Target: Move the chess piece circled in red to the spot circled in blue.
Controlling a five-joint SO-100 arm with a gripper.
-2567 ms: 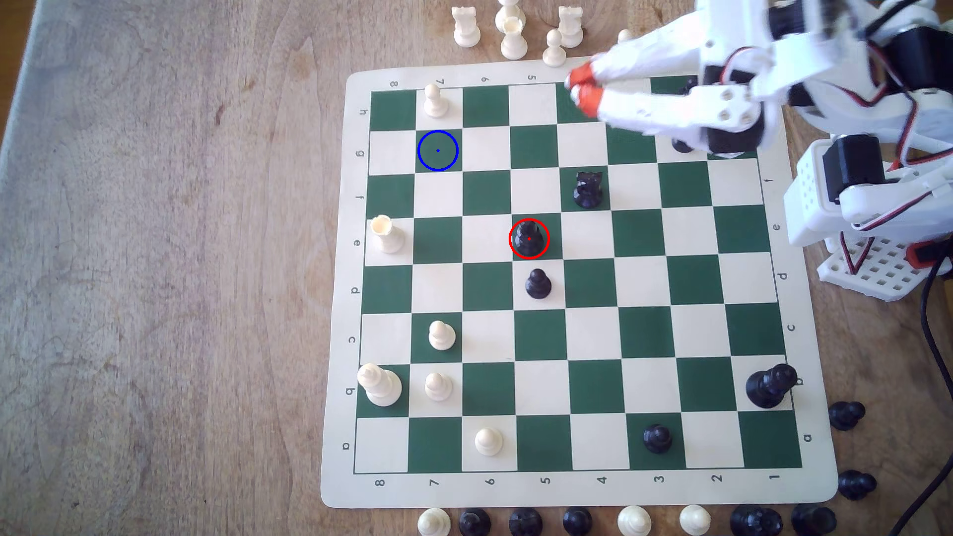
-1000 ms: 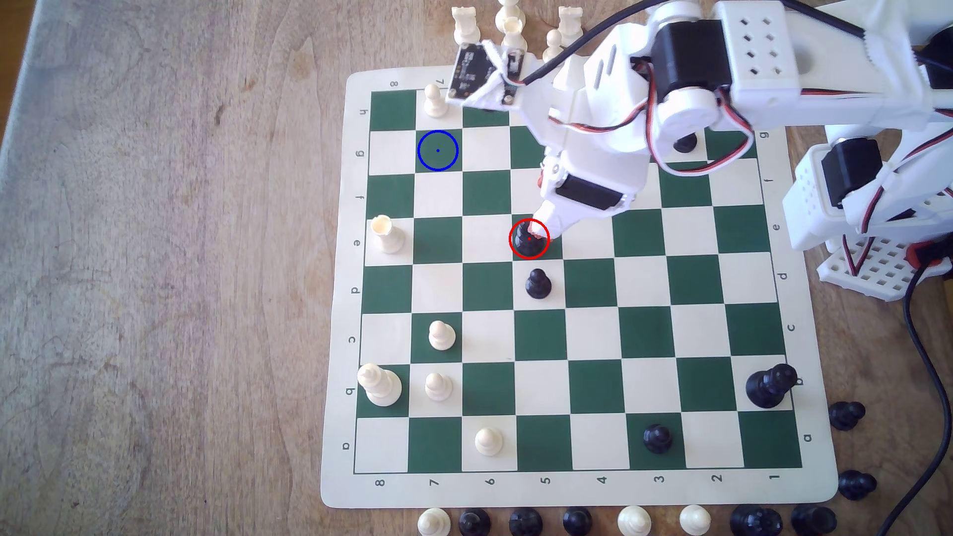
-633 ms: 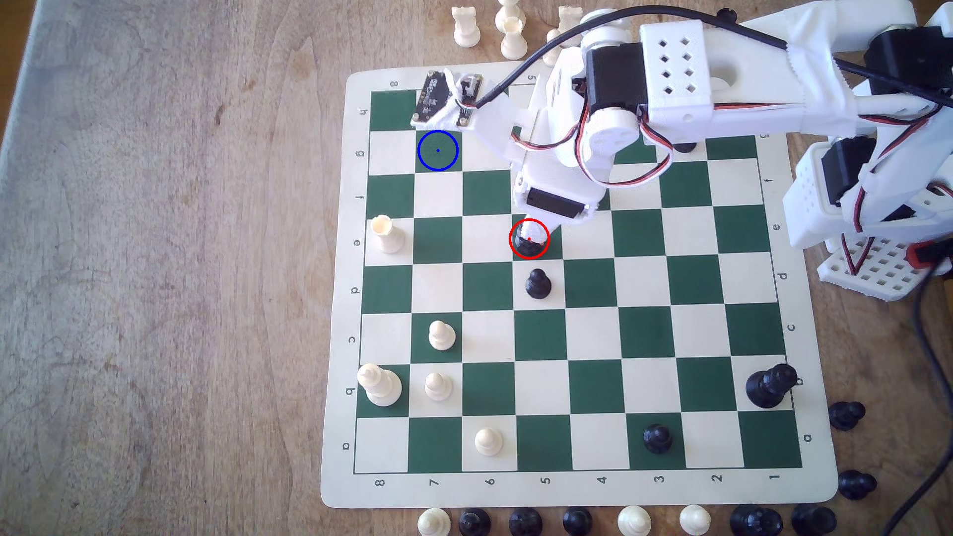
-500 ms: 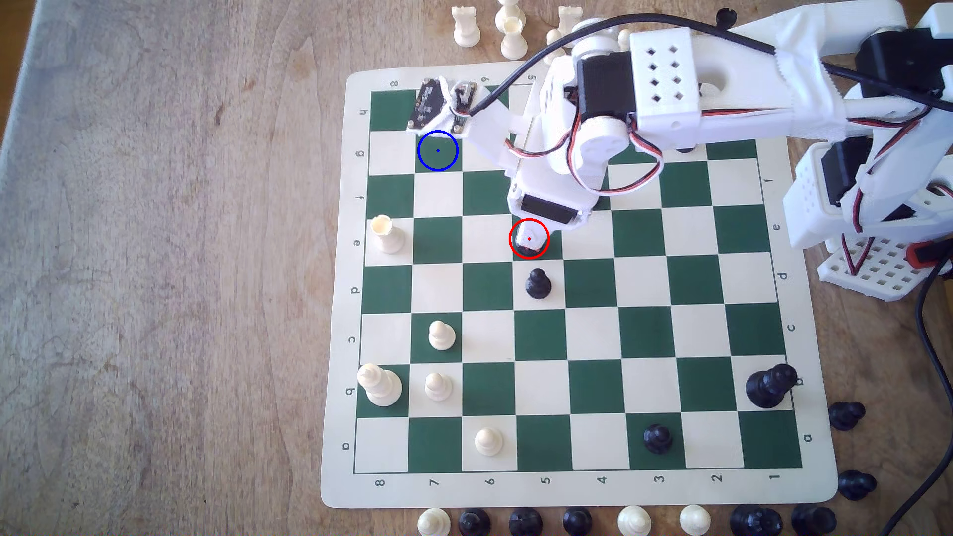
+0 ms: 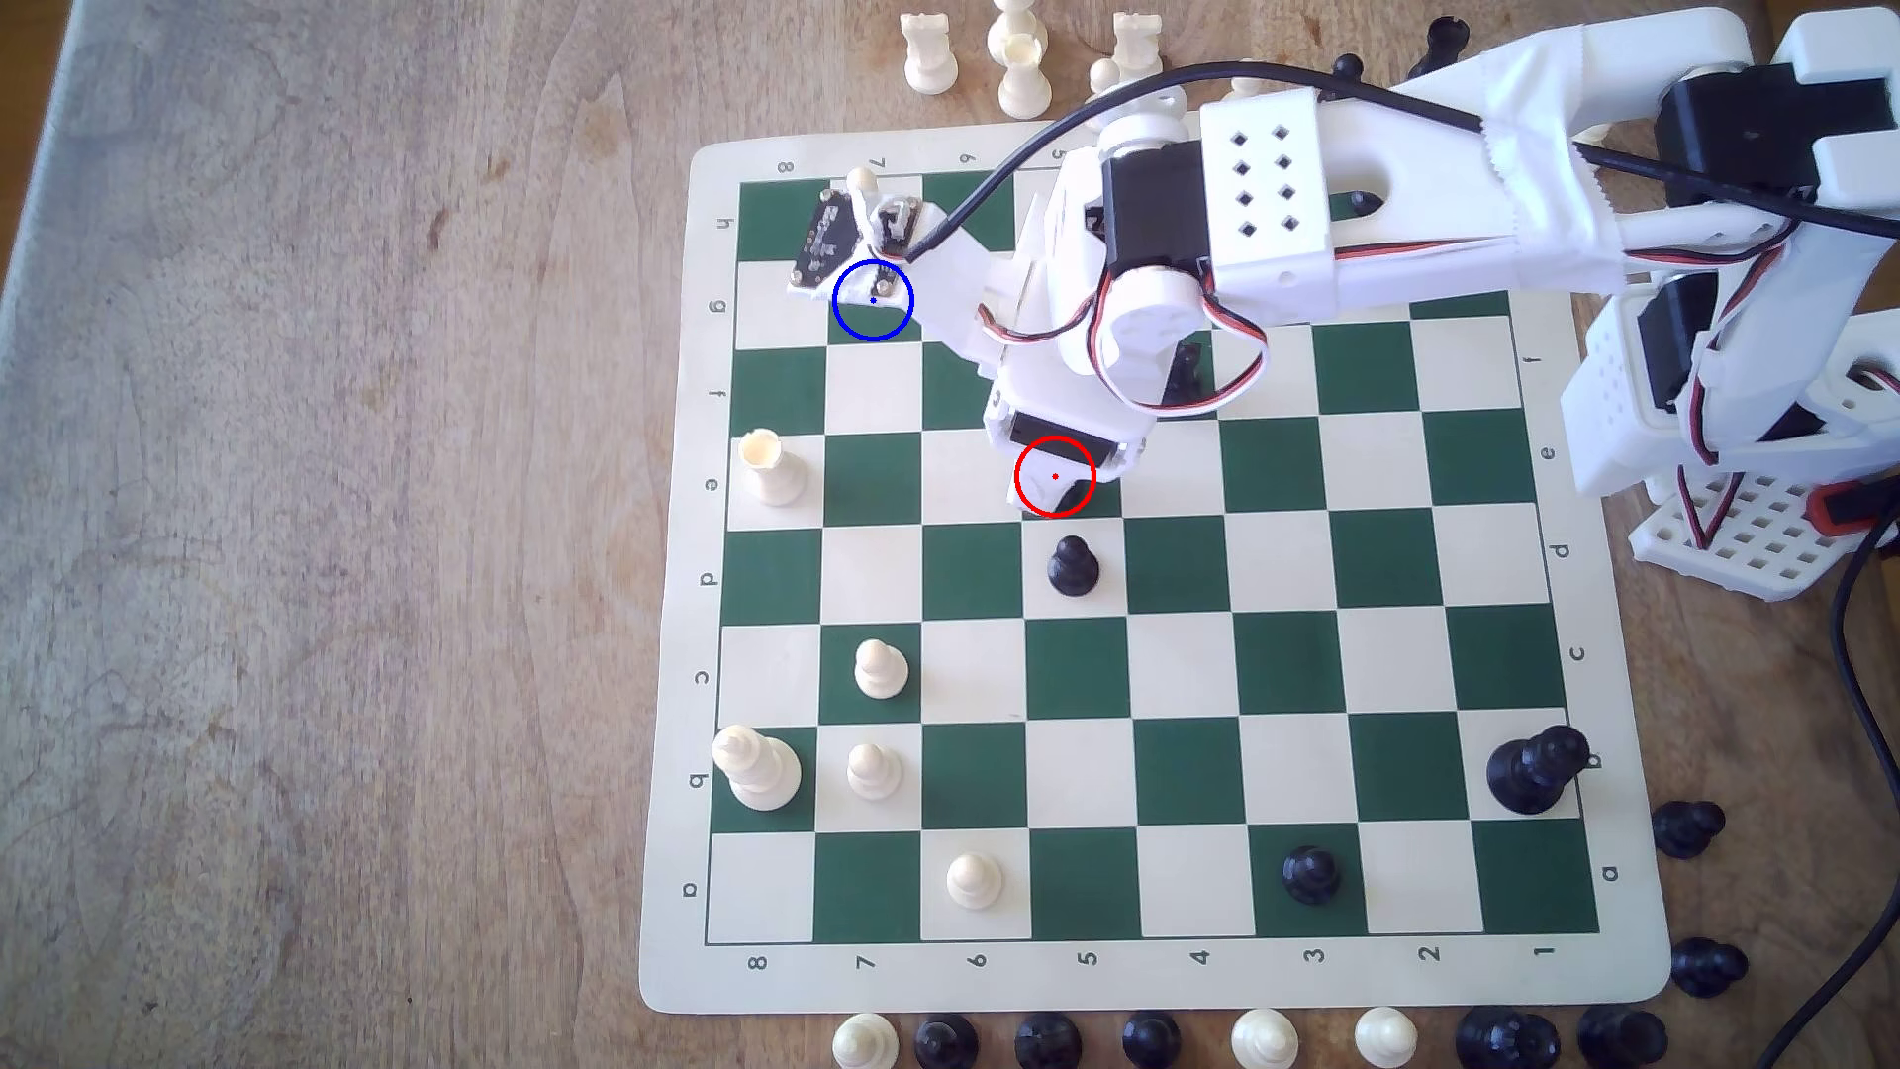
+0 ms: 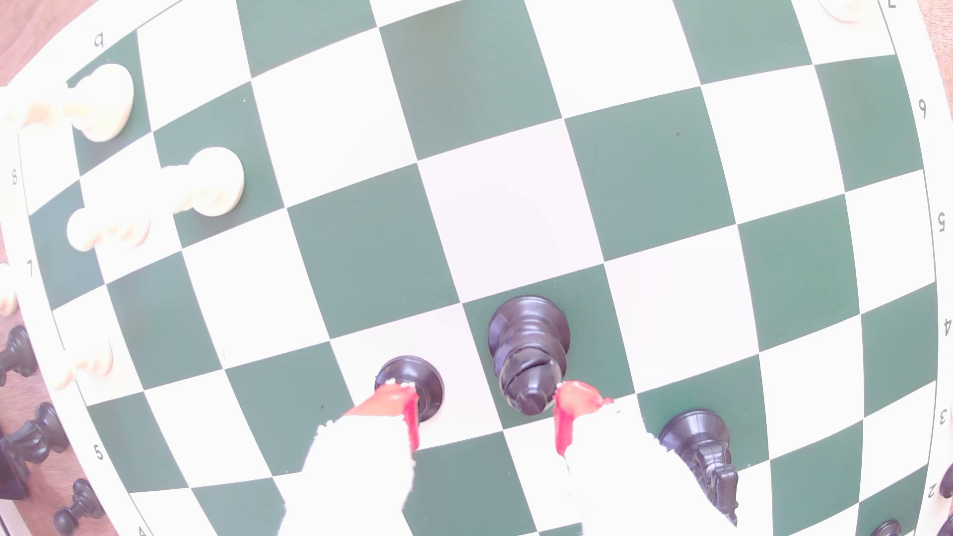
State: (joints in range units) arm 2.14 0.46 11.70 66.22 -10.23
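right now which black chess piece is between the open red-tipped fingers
The tall glossy black bishop-like piece, on a green square; the shorter black pawn sits outside one finger, the black knight outside the other.

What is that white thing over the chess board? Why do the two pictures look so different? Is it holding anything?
The white thing is a small robot arm. At its end is a gripper, a claw with two red-tipped fingers. One picture comes from a camera looking down on the wooden table. The other comes from a camera on the arm's wrist, looking past the fingers. Black and white pieces stand on the green-and-cream chess board. The claw is open and holds nothing. The black chess piece it should take has its top between the fingers. The blue-ringed spot is where that piece should go.
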